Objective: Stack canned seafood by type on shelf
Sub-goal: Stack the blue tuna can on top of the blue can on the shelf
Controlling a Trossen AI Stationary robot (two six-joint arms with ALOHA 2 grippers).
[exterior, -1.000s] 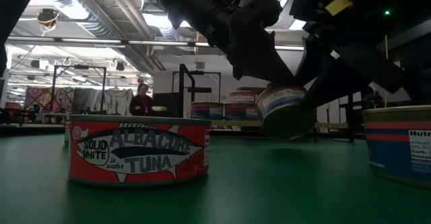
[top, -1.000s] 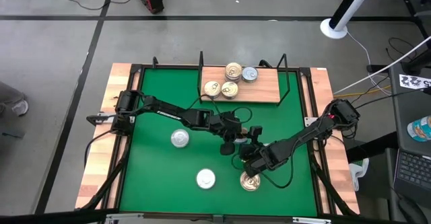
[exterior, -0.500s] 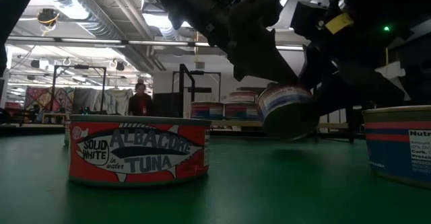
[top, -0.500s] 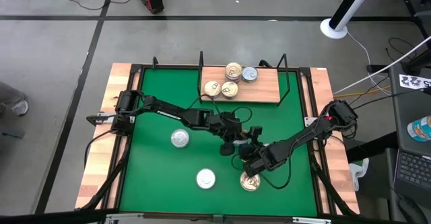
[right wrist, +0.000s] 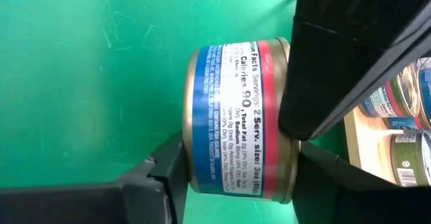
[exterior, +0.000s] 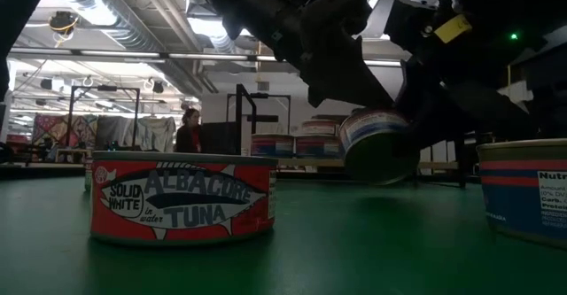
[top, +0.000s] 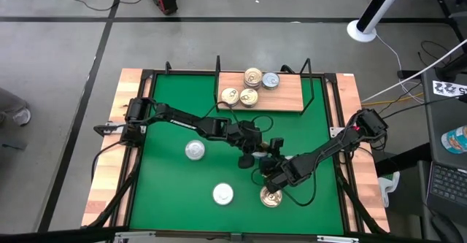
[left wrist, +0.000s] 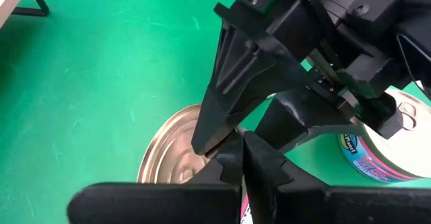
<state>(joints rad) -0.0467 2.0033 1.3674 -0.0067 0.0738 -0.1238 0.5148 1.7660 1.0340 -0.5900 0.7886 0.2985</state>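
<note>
Blue-and-red labelled can [right wrist: 239,120] is held tilted above the green tabletop [top: 182,112] near its middle by the shut left claw [top: 248,155]. The right claw [right wrist: 232,167] has narrowed around it, so a handover toward the far shelf [top: 288,97] seems started.
</note>
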